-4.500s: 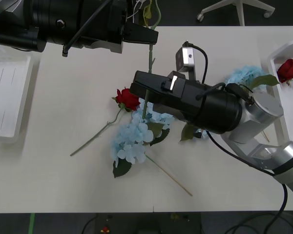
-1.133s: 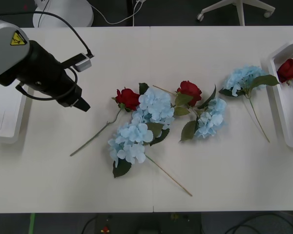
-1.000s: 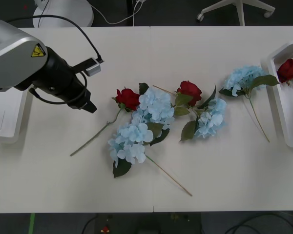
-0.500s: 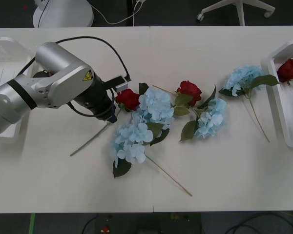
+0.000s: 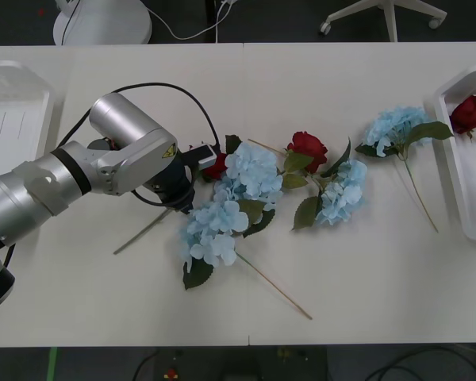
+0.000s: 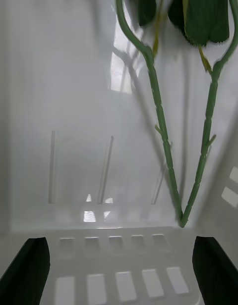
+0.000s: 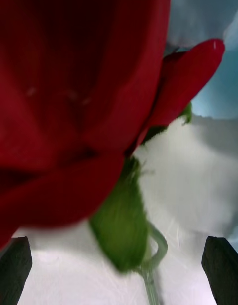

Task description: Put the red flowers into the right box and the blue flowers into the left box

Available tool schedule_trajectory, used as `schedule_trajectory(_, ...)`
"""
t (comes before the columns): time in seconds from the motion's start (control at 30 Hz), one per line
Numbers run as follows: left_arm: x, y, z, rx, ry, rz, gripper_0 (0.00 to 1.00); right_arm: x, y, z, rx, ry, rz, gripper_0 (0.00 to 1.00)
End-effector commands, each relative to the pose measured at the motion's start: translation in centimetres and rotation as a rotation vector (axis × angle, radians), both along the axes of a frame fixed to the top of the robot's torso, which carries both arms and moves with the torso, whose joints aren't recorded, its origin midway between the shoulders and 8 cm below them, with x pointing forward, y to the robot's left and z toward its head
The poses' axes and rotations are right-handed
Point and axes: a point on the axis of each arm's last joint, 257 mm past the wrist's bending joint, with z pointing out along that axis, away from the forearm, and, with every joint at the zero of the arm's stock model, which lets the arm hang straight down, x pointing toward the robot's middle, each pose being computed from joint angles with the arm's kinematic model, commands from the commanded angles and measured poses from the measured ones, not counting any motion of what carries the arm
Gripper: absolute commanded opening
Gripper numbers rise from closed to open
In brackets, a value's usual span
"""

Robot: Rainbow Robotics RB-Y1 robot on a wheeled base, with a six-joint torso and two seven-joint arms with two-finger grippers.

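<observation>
- Red flowers lie in three places: one rose point(image 5: 306, 146) sits mid-counter among the blue heads, a second rose point(image 5: 216, 165) is half hidden just beside the left arm's tip, and another bloom point(image 5: 469, 113) rests inside the right box point(image 5: 460, 198) at the counter's right edge.
- Blue flowers are all on the counter point(image 5: 341, 270): two heads point(image 5: 252, 171) and point(image 5: 213, 230) cluster together just by the left arm, a third point(image 5: 343, 190) lies beside the middle rose, and a fourth point(image 5: 394, 125) lies nearer the right box, its thin stem angled toward the front edge.
- Left end effector point(image 7: 119, 270) is down at the half-hidden rose; in the left wrist view the red petals point(image 7: 74, 97) are pressed close to the camera, with the green base and stem between the two dark fingers point(image 7: 220, 268), which stand spread apart and grip nothing.
- Right end effector point(image 6: 119, 270) hovers inside the right box with its fingers point(image 6: 215, 270) wide apart and released; two green rose stems point(image 6: 163, 136) lie on the box's white floor ahead of it, meeting at the wall.
- Left box point(image 5: 44, 99) sits at the counter's far left corner.
- Counter is a pale cream surface with a seam running front to back through its middle.
- Beyond the far edge there is dark flooring, a white round pedestal base point(image 5: 103, 20) with a cable, and the legs of a white office chair point(image 5: 385, 16).
</observation>
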Motion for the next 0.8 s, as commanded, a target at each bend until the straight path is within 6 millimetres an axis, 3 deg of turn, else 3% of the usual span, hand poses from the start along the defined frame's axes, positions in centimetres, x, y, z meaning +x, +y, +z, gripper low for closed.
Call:
schedule_trajectory(0.03, -0.4, -1.0, -1.3, 0.036, -0.020, -0.071, 1.00, 4.1, 6.5, 6.4, 0.058, -0.086, 0.069, 0.84)
schedule_trajectory(0.17, -0.3, -0.7, -1.6, 0.054, -0.035, -0.089, 1.00, 5.7, 12.2, 5.9, 0.104, -0.106, 0.125, 0.84)
schedule_trajectory(0.2, -0.3, -0.6, -1.8, 0.053, -0.036, -0.088, 0.94, 6.0, 13.2, 5.6, 0.110, -0.107, 0.134, 0.84)
schedule_trajectory(0.23, -0.3, -0.5, -1.9, 0.053, -0.037, -0.090, 0.75, 6.2, 14.1, 5.1, 0.122, -0.106, 0.133, 0.84)
schedule_trajectory(0.27, -0.4, -0.4, -2.0, 0.053, -0.037, -0.090, 0.45, 6.5, 15.4, 4.5, 0.139, -0.106, 0.140, 0.84)
schedule_trajectory(0.33, -0.4, -0.4, -2.0, 0.053, -0.037, -0.090, 0.00, 6.7, 16.9, 3.4, 0.154, -0.099, 0.151, 0.84)
schedule_trajectory(0.6, -0.1, -0.3, -1.5, 0.047, -0.049, -0.100, 0.00, 7.4, 21.8, 0.5, 0.195, -0.091, 0.205, 0.84)
schedule_trajectory(0.8, 0.5, -1.0, 0.2, 0.011, -0.084, -0.117, 0.00, 8.2, 23.4, -1.0, 0.242, -0.109, 0.190, 0.84)
